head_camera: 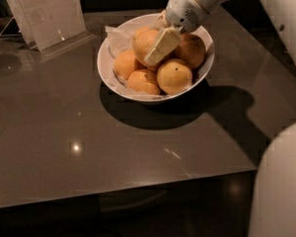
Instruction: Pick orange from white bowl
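The white bowl (103, 71), lined with crumpled white paper, stands at the back middle of the dark table and holds several oranges. The orange (142, 43) is the large one on top at the bowl's back left. My gripper (154, 46) reaches down into the bowl from the upper right and is shut on this orange. One pale finger (163, 42) lies across its front face; the other is hidden behind it. The orange still rests on the pile. Another orange with a dark stem dot (173, 76) sits in front of it.
A clear acrylic sign holder (44, 11) stands at the back left of the table. My white arm (197, 4) crosses above the bowl's back rim. My white body (281, 181) fills the lower right. The table's front edge (113, 191) runs across the lower part.
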Tool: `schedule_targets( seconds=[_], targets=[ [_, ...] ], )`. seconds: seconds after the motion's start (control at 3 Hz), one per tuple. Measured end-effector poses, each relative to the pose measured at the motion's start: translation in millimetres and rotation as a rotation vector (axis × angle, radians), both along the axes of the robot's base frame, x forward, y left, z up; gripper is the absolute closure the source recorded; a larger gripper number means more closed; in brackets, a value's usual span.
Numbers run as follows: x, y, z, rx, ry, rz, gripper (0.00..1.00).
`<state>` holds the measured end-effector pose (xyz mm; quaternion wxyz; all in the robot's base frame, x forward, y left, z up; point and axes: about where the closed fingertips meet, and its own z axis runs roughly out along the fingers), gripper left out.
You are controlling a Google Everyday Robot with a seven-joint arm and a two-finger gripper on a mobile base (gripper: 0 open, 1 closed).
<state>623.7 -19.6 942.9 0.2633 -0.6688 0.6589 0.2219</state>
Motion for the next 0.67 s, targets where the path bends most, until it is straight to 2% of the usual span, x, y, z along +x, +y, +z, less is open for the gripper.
schedule_targets(
  seconds=[0.33,0.67],
  targets=[
    [-6.9,-20.1,14.7,0.199,-0.075,0.004,1.00],
    [-10.5,-25.9,20.5,0.252,-0.100,0.002,1.00]
  ],
)
